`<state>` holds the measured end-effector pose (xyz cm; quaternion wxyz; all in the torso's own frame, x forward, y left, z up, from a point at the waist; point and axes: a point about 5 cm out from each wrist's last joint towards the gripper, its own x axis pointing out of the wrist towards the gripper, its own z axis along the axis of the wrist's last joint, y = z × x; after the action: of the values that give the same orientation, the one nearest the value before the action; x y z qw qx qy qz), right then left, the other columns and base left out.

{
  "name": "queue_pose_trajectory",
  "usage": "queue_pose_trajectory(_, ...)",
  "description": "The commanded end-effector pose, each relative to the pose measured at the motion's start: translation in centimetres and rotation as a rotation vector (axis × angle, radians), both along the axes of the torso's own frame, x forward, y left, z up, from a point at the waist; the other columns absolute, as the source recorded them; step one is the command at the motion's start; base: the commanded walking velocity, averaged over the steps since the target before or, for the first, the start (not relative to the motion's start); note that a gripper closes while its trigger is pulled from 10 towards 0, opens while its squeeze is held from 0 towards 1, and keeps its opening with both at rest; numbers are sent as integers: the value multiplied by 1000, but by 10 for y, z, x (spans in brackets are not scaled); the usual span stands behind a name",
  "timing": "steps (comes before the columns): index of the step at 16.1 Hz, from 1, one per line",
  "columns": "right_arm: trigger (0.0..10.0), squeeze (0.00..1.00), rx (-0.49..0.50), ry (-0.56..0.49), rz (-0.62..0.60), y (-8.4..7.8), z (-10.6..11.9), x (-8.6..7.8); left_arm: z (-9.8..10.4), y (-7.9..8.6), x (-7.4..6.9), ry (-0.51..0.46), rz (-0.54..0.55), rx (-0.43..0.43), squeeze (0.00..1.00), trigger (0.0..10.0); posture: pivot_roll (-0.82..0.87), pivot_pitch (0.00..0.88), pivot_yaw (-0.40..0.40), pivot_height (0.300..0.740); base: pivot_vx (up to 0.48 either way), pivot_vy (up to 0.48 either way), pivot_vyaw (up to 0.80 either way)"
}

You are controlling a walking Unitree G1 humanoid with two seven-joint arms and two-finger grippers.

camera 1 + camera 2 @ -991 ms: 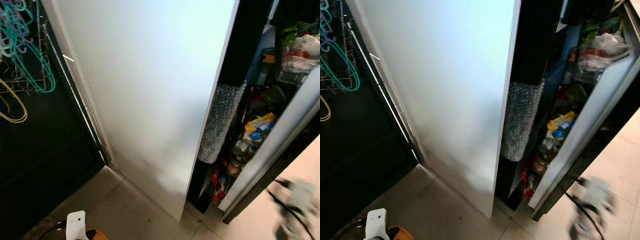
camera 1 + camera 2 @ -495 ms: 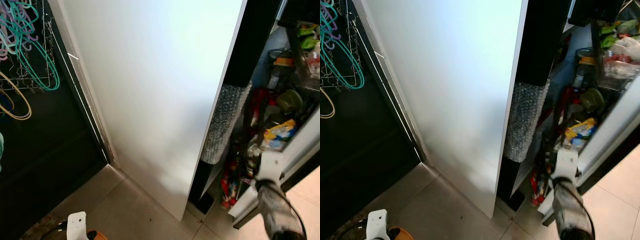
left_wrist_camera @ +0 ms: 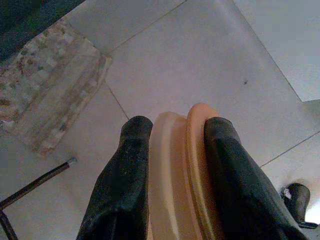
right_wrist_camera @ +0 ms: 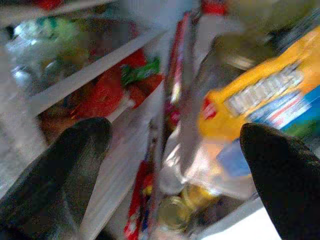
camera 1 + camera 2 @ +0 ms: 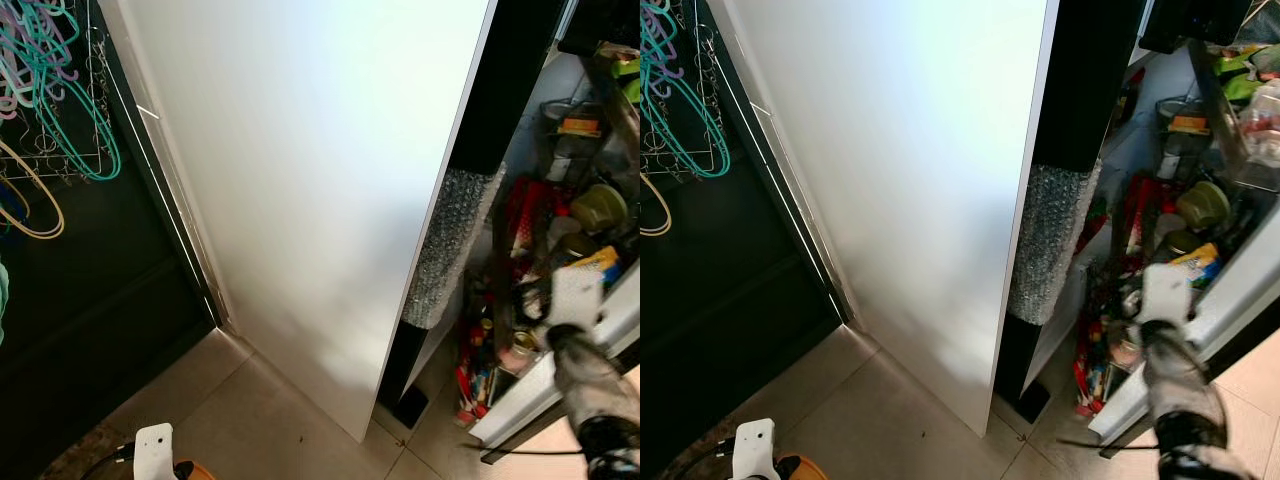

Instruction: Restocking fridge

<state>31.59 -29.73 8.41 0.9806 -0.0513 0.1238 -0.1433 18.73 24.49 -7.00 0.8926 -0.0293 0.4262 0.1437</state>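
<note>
Reaching with my right gripper point(image 4: 175, 165) toward the open fridge's door shelves point(image 5: 545, 385), I have its two black fingers spread wide apart, grasping nothing. Between the fingers sits a yellow-and-blue packet point(image 4: 260, 107); there is lettering on its yellow part, but the blur keeps me from reading it. Around it I make out red wrappers point(image 4: 107, 92), something green point(image 4: 137, 72) and a small jar lid point(image 4: 175, 212) low down, all packed close together. From my head I see the same yellow packet point(image 5: 590, 265) wedged among jars and bottles, with a roll of bubble wrap point(image 5: 450, 245) standing just beside the white fridge door point(image 5: 300, 180). No brand name is legible anywhere.

My left gripper point(image 3: 172, 165) hangs low over the tiled floor point(image 3: 200, 60), its fingers clenched on a flat peach-and-orange disc point(image 3: 182, 170) held on edge. The floor beneath it is open; a patterned stone strip point(image 3: 47, 85) lies off to one side.

The door's bottom corner ends near the floor seam. To my left, plastic hangers point(image 5: 60, 110) hang on a wire rack against a dark panel point(image 5: 90, 290).
</note>
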Motion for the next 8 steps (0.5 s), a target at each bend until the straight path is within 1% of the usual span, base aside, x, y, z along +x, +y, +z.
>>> queue_pose_trajectory(1, 10000, 0, -4, -24, -26, -7, 5, 0, 0, 3, -1, 10, 12, 7, 0, 10000, -48, 0, 7, 740, 0, 0, 0)
queue_pose_trajectory(3, 10000, 0, -22, -47, -43, -14, 10, -2, 0, 4, -1, 12, 9, 10, 0, 10000, -55, 0, 13, 740, 0, 0, 0)
queue_pose_trajectory(4, 10000, 0, -44, -82, -86, -26, 17, -7, 1, 4, 0, 12, 9, 12, 0, 10000, -65, 0, 19, 740, 0, 0, 0)
queue_pose_trajectory(5, 10000, 0, -51, -92, -100, -29, 20, -8, 1, 4, 0, 12, 9, 13, 0, 10000, -65, 0, 19, 740, 0, 0, 0)
queue_pose_trajectory(7, 10000, 0, -95, -120, -168, -46, 28, -18, 2, 4, 1, 9, 11, 13, 0, 10000, -73, 0, 28, 740, 0, 0, 0)
queue_pose_trajectory(8, 10000, 0, -104, -117, -195, -55, 29, -24, 2, 4, 2, 7, 9, 14, 0, 10000, -76, 0, 31, 740, 0, 0, 0)
